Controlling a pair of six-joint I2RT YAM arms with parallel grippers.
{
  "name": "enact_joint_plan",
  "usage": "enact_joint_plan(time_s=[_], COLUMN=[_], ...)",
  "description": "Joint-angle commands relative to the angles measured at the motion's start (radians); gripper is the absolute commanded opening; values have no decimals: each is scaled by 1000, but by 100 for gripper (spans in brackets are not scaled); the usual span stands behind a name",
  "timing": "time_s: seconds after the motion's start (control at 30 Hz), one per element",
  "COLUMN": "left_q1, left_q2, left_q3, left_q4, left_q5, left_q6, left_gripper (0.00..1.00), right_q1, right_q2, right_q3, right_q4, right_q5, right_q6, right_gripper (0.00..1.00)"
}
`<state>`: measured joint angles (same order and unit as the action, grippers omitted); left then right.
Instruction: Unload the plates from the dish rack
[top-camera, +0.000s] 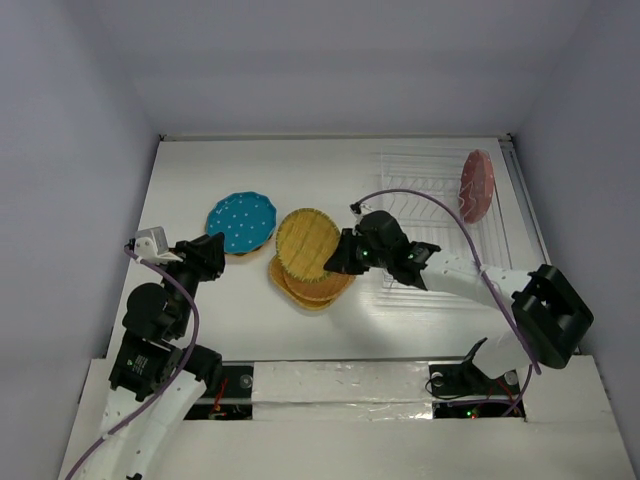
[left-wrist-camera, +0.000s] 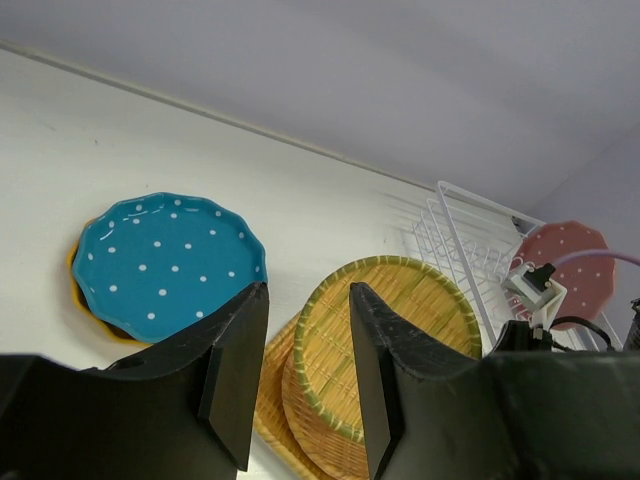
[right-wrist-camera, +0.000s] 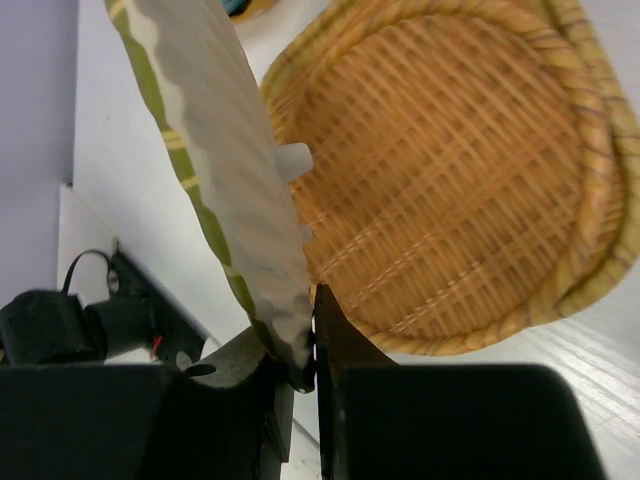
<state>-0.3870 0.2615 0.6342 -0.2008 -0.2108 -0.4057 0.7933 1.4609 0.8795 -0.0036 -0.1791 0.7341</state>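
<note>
Right gripper (right-wrist-camera: 308, 345) pinches the rim of a round orange-yellow woven plate (right-wrist-camera: 225, 170), tilted over, perhaps touching, the stack of woven plates (right-wrist-camera: 450, 190), likely to lay it flat. Left gripper (left-wrist-camera: 308, 300) gapes near the blue dotted scalloped plate (left-wrist-camera: 165, 262). A dusty-pink dotted plate (top-camera: 477, 185) stands in the pale wire dish rack (top-camera: 420, 175).

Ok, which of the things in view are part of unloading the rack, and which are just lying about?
Job:
rack
pink plate, standing in it
woven plate, held by the right gripper
woven stack of two below it
blue plate on yellow plate

Just there:
purple cable, arm wiring
table
</note>
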Motion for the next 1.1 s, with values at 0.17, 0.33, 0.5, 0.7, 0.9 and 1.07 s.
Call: enact_joint_plan(time_s=[0.17,0.33,0.5,0.7,0.9,1.07], left_q1=[-7,-7,-7,-7,-7,-7], left_q2=[5,18,24,16,4,-2], left_q3=[-1,-1,-2,-2,-2,-5], left_q4=[29,29,31,32,34,37], left_q5=[4,4,4,4,4,4], left_q6=[4,4,5,5,7,10], left_gripper=[36,36,36,36,36,36], right_q1=[-3,7,29,81,113,113], right_q2=[-1,4,-14,-83,-204,-356], right_q3=[-86,-128,-128,-41,56,140], right_q4=[149,162,88,-142,-320,-436], right_q5=[3,-14,13,142,271,597], right_q6=[41,39,21,-39,-55,-50], right_gripper=[21,29,53,80,66,6])
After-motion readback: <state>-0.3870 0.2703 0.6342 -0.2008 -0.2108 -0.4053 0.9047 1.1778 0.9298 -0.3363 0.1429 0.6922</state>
